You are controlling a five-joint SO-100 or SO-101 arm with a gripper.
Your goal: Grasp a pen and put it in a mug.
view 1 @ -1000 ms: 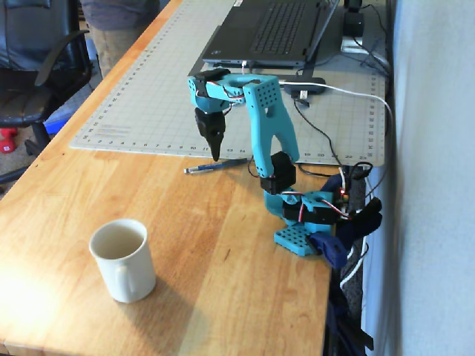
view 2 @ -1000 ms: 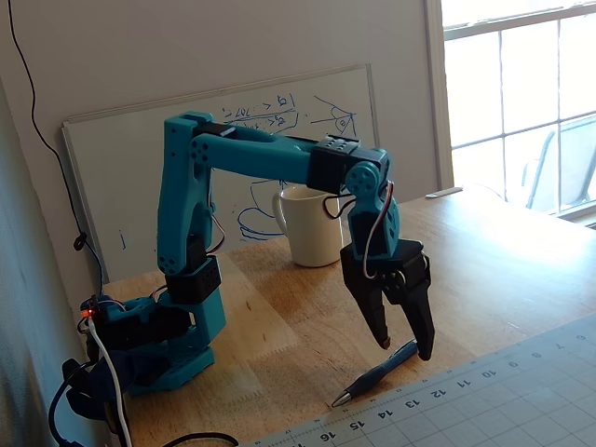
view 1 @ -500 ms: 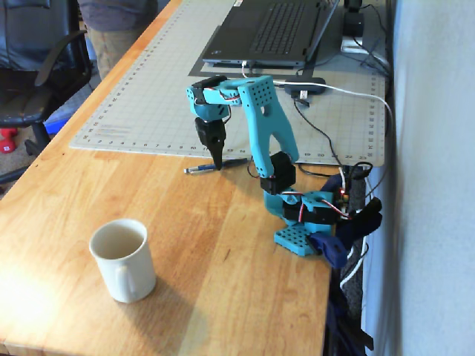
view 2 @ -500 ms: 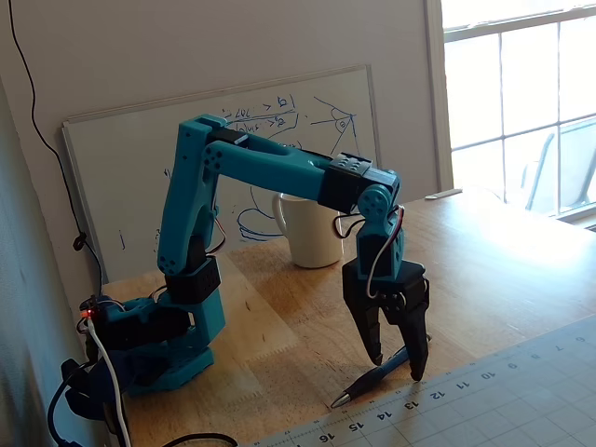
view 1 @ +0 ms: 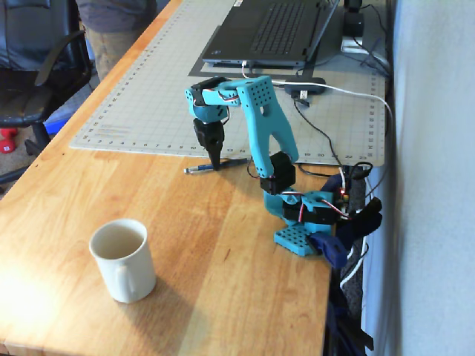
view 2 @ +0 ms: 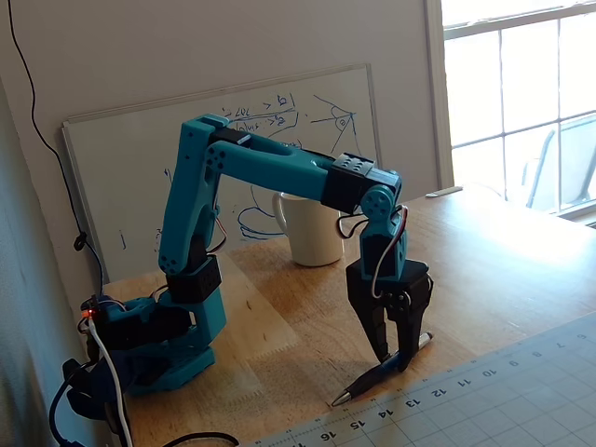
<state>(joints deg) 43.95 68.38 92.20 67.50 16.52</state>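
The dark pen [view 1: 234, 161] lies on the wooden table just in front of the cutting mat's edge, its silvery tip pointing right in a fixed view. In the other fixed view the pen [view 2: 359, 383] lies slanted, tip toward the mat. My gripper [view 1: 215, 163] points straight down onto the pen's middle. Its two black fingers straddle the pen [view 2: 393, 361] and close on it at table level. The cream-white mug [view 1: 123, 261] stands upright and empty near the table's front, well away from the gripper. It also shows behind the arm [view 2: 312, 233].
A grey cutting mat [view 1: 148, 96] [view 2: 507, 396] covers the far table, with a laptop [view 1: 274, 33] and cables [view 1: 326, 133] on it. The arm's base [view 1: 304, 222] is clamped at the right table edge. A whiteboard [view 2: 121, 177] leans on the wall. An office chair [view 1: 37, 67] stands at the left.
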